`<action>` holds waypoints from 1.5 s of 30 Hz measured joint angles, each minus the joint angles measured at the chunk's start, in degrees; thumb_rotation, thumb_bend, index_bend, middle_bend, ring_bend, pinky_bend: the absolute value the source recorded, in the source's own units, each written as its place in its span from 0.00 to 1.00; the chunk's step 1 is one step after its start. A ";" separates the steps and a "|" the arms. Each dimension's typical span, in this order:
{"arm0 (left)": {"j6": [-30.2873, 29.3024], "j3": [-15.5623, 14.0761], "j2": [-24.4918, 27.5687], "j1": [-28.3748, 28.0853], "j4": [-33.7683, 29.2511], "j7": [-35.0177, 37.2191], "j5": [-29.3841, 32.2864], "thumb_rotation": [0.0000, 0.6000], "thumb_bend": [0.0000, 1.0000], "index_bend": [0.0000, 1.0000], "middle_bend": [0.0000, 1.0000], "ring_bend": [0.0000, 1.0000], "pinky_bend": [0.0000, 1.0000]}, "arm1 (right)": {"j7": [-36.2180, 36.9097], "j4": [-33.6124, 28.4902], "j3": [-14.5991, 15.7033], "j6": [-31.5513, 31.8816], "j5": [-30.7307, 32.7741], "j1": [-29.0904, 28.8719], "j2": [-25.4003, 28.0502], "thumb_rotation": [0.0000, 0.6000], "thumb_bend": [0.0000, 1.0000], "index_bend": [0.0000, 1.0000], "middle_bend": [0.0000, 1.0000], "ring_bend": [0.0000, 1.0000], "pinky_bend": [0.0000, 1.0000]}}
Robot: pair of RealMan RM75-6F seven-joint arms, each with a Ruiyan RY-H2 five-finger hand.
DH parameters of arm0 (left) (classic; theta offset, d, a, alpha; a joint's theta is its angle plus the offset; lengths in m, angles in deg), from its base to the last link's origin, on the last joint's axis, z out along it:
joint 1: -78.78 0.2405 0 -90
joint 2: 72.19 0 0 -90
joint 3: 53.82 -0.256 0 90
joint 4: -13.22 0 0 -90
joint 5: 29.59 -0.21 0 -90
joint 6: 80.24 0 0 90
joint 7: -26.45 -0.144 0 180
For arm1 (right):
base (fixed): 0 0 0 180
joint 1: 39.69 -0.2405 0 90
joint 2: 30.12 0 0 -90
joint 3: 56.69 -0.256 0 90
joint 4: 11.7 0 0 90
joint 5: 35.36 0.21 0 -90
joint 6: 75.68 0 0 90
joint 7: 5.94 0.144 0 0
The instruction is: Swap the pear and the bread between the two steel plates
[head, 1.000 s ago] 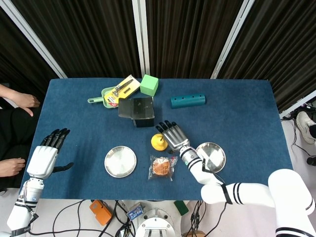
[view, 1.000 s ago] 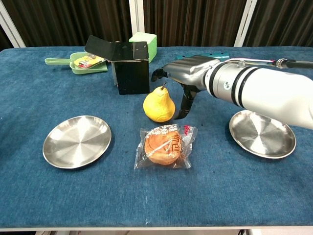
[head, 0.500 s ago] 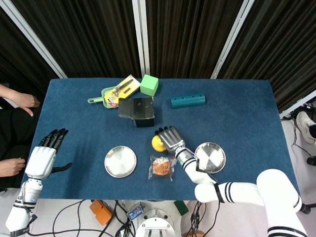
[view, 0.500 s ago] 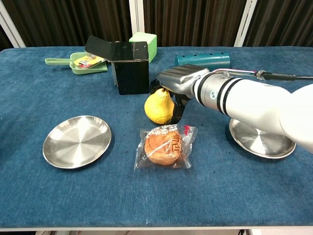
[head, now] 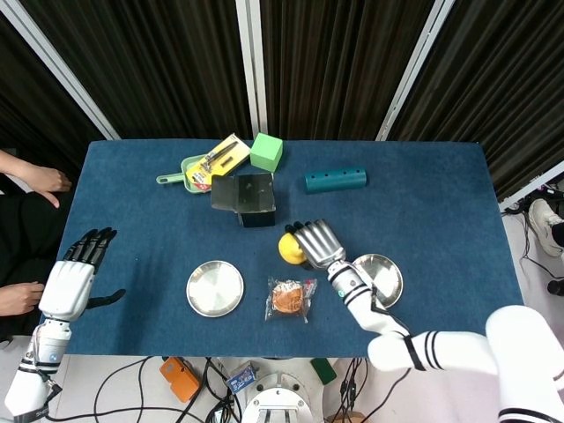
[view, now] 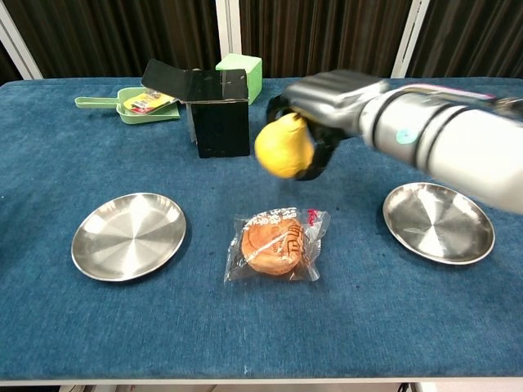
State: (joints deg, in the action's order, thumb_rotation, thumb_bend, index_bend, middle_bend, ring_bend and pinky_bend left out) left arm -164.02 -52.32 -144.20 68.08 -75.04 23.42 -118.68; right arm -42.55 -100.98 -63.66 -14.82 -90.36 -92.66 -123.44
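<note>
My right hand (view: 331,102) (head: 319,244) grips the yellow pear (view: 283,148) (head: 290,248) and holds it in the air above the table, between the two steel plates. The bread in its clear wrapper (view: 276,244) (head: 290,298) lies on the blue cloth below. The left steel plate (view: 128,235) (head: 215,287) and the right steel plate (view: 439,222) (head: 380,279) both hold nothing. My left hand (head: 72,275) hovers open over the table's left edge, seen only in the head view.
A black box (view: 206,106) stands behind the pear, with a green cube (view: 242,72) and a green tray of items (view: 140,103) beyond it. A teal cylinder (head: 335,181) lies at the back right. A person's arms (head: 26,181) show at far left.
My right hand closed around the pear and lifted it off the table, moving up and slightly right. The left hand has barely shifted.
</note>
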 measured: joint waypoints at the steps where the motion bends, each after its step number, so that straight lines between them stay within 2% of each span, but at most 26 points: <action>1: -0.02 -0.10 0.05 0.05 0.03 -0.04 -0.10 1.00 0.01 0.02 0.06 0.06 0.20 | 0.77 -1.06 0.85 0.82 -1.61 1.03 1.60 1.00 0.38 0.69 0.54 0.57 0.64; 5: 0.18 -0.58 0.10 0.10 0.02 -0.75 -0.66 1.00 0.01 0.02 0.06 0.06 0.20 | 6.05 -4.55 6.00 4.28 -9.17 6.66 9.60 1.00 0.38 0.68 0.54 0.57 0.64; 8: 0.61 -0.89 -0.25 -0.14 -0.11 -1.54 -1.31 1.00 0.01 0.02 0.06 0.06 0.20 | 11.08 -4.81 9.61 5.88 -13.72 10.52 13.68 1.00 0.38 0.67 0.54 0.57 0.64; 11: 1.12 -1.20 -0.73 -0.34 -0.29 -2.36 -1.64 1.00 0.01 0.02 0.06 0.05 0.20 | 15.54 -2.98 12.50 6.54 -17.57 13.77 15.12 1.00 0.38 0.66 0.54 0.57 0.63; 15: 1.47 -1.46 -1.19 -0.46 -0.66 -3.60 -1.91 1.00 0.01 0.02 0.06 0.05 0.20 | 19.56 1.34 13.85 6.21 -20.05 15.92 15.02 1.00 0.38 0.62 0.54 0.56 0.62; 18: 1.57 -1.53 -1.39 -0.45 -0.94 -4.35 -1.90 1.00 0.01 0.02 0.06 0.06 0.20 | 21.55 4.22 14.27 5.12 -21.65 17.03 14.50 1.00 0.38 0.50 0.50 0.51 0.59; 19: 1.63 -1.53 -1.40 -0.44 -1.03 -4.44 -1.81 1.00 0.01 0.02 0.06 0.06 0.20 | 22.12 4.76 14.32 4.75 -22.08 17.24 14.38 1.00 0.38 0.39 0.45 0.46 0.57; 22: 1.81 -1.48 -1.37 -0.45 -1.16 -4.41 -1.59 1.00 0.01 0.02 0.06 0.05 0.20 | 24.40 5.30 14.39 3.17 -23.02 17.52 14.43 1.00 0.38 0.13 0.34 0.37 0.52; 25: 2.06 -1.60 -1.23 -0.48 -1.29 -4.39 -1.60 1.00 0.01 0.02 0.06 0.05 0.20 | 26.26 5.48 14.59 1.43 -24.47 17.74 14.95 1.00 0.38 0.01 0.25 0.28 0.47; 27: 2.13 -1.74 -1.10 -0.49 -1.48 -4.46 -1.76 1.00 0.01 0.02 0.06 0.05 0.20 | 26.13 5.35 14.71 0.45 -25.08 18.02 15.57 1.00 0.38 0.00 0.20 0.23 0.44; 30: 2.20 -2.07 -0.82 -0.52 -2.18 -4.58 -2.33 1.00 0.01 0.02 0.06 0.05 0.20 | 25.91 4.75 14.67 0.72 -25.80 18.78 16.28 1.00 0.32 0.00 0.13 0.17 0.41; 33: 2.36 -2.53 -0.51 -0.65 -3.16 -5.10 -3.24 1.00 0.01 0.02 0.06 0.06 0.20 | 25.94 3.99 14.72 2.09 -27.06 19.86 17.07 1.00 0.25 0.00 0.08 0.12 0.39; 37: 3.40 -3.51 0.03 -1.17 -5.47 -5.05 -4.72 1.00 0.03 0.02 0.06 0.06 0.20 | 27.08 2.69 15.12 4.90 -29.48 21.55 18.54 0.99 0.23 0.00 0.01 0.05 0.32; 40: 5.46 -4.47 0.60 -2.26 -8.51 -4.98 -6.35 1.00 0.04 0.02 0.06 0.05 0.20 | 28.04 1.91 15.45 9.35 -31.68 23.66 19.76 0.98 0.23 0.00 0.00 0.00 0.19; 45: 12.13 -5.49 -0.02 -5.70 -13.53 -7.21 -8.54 1.00 0.04 0.02 0.05 0.02 0.20 | 28.42 1.86 15.94 22.67 -35.90 30.02 21.29 0.98 0.23 0.00 0.00 0.00 0.03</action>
State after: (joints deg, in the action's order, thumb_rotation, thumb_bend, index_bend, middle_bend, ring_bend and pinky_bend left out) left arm -151.89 -57.80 -144.22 62.38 -88.57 16.20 -127.23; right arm -14.13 -99.13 -47.72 7.84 -126.26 -62.64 -102.15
